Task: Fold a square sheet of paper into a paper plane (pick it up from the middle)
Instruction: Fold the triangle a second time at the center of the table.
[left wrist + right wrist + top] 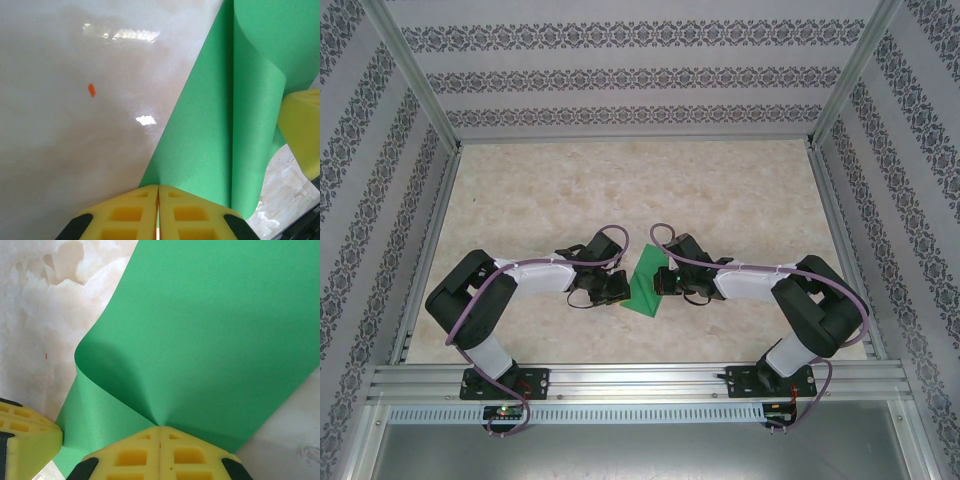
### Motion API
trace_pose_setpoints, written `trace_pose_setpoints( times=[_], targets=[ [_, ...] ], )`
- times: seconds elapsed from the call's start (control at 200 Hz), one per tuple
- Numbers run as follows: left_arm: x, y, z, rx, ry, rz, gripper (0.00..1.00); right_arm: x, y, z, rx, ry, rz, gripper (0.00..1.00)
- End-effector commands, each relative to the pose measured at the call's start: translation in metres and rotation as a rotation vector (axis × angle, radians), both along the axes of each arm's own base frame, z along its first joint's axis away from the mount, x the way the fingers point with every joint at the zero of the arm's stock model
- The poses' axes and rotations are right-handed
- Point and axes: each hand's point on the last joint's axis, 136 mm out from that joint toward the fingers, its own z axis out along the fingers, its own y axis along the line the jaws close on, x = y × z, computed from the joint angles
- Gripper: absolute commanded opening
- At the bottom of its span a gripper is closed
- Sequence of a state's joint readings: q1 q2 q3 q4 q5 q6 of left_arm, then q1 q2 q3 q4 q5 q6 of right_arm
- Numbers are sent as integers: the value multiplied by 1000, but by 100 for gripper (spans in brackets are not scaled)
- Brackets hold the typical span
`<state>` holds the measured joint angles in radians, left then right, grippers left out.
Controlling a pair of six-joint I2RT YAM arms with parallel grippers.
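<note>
The square sheet of paper [645, 283], bright green, sits at the middle of the table between both grippers, one side curled up and over in a loose roll [255, 100]. My left gripper [158, 187] is shut on the sheet's edge, with the paper pinched in the seam between its yellow pads. My right gripper [160, 429] is shut on the opposite side, where the sheet [210, 330] puckers into its tips. In the top view the left gripper [620, 288] and right gripper [660, 280] face each other across the paper. A paper plane is out of view.
The marble-patterned table [640, 190] has open room in its far half. Aluminium rails [640, 378] run along the near edge, and patterned walls close in the sides and back. A small orange speck [91, 89] lies on the table left of the sheet.
</note>
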<state>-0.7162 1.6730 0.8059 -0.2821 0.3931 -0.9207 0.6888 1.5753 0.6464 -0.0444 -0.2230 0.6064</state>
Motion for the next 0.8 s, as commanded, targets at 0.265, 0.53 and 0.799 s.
trace_pose_setpoints(
  times=[0.265,0.53,0.799],
  targets=[
    [-7,12,-16,94,22,-18,10,13,1,9,-16,-47,22,3],
    [-8,12,-17,95,24,-20,10,14,-4,5,-51,-36,17,3],
    [-7,12,-17,97,23,-20,10,15,-7,2,-68,-34,7,3]
  ],
)
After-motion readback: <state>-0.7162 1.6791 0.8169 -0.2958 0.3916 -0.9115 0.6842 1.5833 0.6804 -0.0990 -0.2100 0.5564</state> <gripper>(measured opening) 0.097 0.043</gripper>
